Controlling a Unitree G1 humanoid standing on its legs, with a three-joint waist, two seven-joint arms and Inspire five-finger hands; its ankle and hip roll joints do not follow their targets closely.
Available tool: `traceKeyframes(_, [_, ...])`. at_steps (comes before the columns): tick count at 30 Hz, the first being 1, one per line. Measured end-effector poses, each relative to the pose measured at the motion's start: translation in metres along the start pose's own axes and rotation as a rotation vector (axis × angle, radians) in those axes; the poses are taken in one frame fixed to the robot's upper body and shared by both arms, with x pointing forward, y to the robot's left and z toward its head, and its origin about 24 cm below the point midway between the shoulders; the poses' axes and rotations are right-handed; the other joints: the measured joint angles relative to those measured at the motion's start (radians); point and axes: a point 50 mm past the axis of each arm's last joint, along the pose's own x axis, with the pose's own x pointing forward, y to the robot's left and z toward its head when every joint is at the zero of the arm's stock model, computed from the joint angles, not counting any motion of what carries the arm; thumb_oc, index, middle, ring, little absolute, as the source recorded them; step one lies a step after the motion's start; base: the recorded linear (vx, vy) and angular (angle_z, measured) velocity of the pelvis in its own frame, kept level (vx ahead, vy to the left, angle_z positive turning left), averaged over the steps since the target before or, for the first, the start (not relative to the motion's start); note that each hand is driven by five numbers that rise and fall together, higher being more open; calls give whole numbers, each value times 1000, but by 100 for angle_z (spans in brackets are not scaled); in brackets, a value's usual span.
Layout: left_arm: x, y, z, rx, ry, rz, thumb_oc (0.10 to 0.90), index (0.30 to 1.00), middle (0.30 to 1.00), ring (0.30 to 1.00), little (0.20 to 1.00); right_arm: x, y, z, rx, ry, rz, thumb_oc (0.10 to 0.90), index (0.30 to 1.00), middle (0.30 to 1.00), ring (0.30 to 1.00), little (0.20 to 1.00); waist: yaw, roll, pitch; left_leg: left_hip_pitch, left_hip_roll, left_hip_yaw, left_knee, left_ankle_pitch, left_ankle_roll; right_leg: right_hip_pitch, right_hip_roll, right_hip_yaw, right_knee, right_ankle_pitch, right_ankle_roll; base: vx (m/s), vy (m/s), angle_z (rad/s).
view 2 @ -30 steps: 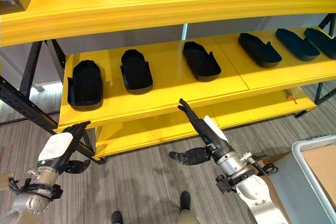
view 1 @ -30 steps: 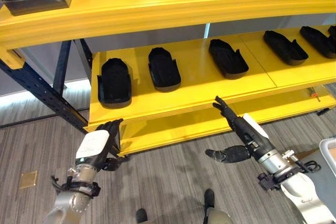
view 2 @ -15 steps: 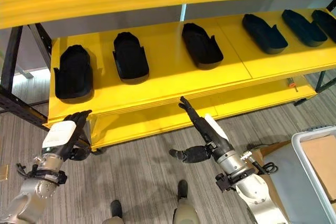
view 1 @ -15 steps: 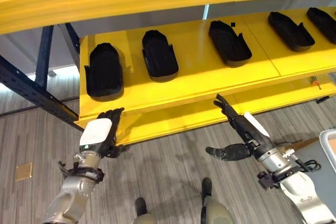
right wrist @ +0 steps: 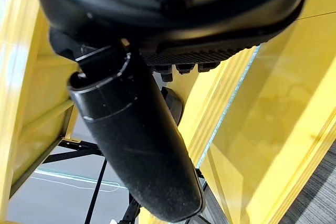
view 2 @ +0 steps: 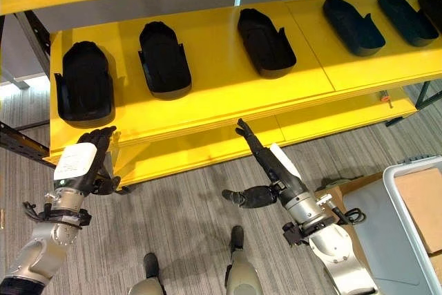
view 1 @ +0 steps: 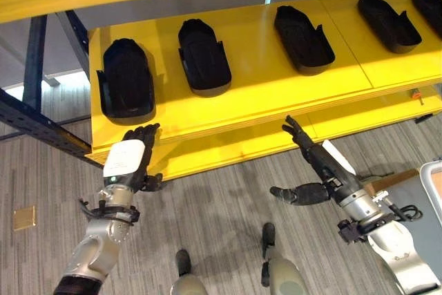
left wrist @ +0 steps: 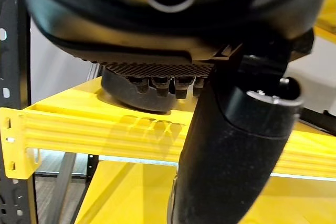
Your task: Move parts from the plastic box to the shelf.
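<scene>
Both hands are empty here, held in front of the yellow metal shelf with nothing in either of them. The left hand, with its white back plate, hovers at about eight o'clock in the head view, fingertips just above the shelf's front lip, its fingers straight and relaxed, pointing up at the leftmost black moulded plastic part. The right hand sits near five o'clock, fingers stretched out together toward the shelf edge and the thumb splayed off to the side. At least six black parts lie in a row along the shelf, well apart from one another, so that stretch looks stocked already. The grey-rimmed plastic box peeks in at four o'clock, beside the right arm, and what shows in it is a brown cardboard sheet; I cannot tell from here whether any parts are under or beside it. To my eye the step in hand is going back for another part, so the sensible thing is to turn toward the box, keep both hands open and clear of the shelf lip while swinging round, and come down over the box from above. When picking, I would take a part by its long sides so it sits level for setting down in a free gap.
</scene>
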Motion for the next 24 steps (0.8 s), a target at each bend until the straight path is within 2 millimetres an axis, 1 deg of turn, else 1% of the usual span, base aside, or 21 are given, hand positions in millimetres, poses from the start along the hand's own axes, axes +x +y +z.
traceKeyframes(5, [6, 5, 1, 3, 8, 25, 900, 1000, 1000, 1000, 1000, 2, -1, 2, -4, -11, -8, 900, 1000, 1000, 1000, 1000, -1, -2, 5, -13, 0, -1, 1, 0, 0, -13, 1, 0, 0, 1, -1, 0, 0, 0])
traceKeyframes(8, [7, 3, -2, 7, 21, 20, 900, 1000, 1000, 1000, 1000, 4, -2, 3, -7, -19, -9, 900, 1000, 1000, 1000, 1000, -2, -3, 7, -13, 0, 0, 1, 0, 0, -13, 0, 0, 0, 1, 0, 0, 0, 0])
traceKeyframes(10, [10, 0, -7, 22, 46, 21, 900, 1000, 1000, 1000, 1000, 7, -3, 5, -12, -33, -12, 900, 1000, 1000, 1000, 1000, -10, -7, 22, -14, 0, 0, 1, 0, 0, -13, 0, 0, 0, 0, 0, 0, 0, 0])
traceKeyframes(15, [10, 1, -8, 25, 56, 28, 900, 1000, 1000, 1000, 1000, 7, -3, 5, -12, -33, -10, 900, 1000, 1000, 1000, 1000, -17, -12, 35, -32, 0, 1, 3, 0, 0, -32, 1, 2, 0, 3, -2, 0, 0, 0])
traceKeyframes(18, [18, 3, -12, 30, 81, 45, 900, 1000, 1000, 1000, 1000, 7, -3, 6, -19, -31, -1, 900, 1000, 1000, 1000, 1000, -21, -12, 36, -32, 0, 1, 4, 0, 0, -32, 1, 2, 0, 3, -2, 0, 0, 0])
traceKeyframes(24, [18, 3, -13, 34, 95, 53, 900, 1000, 1000, 1000, 1000, 7, -3, 5, -23, -28, 5, 900, 1000, 1000, 1000, 1000, -21, -13, 40, -34, 0, 2, 4, 0, 0, -35, 1, 4, 0, 3, -2, 0, 0, 0])
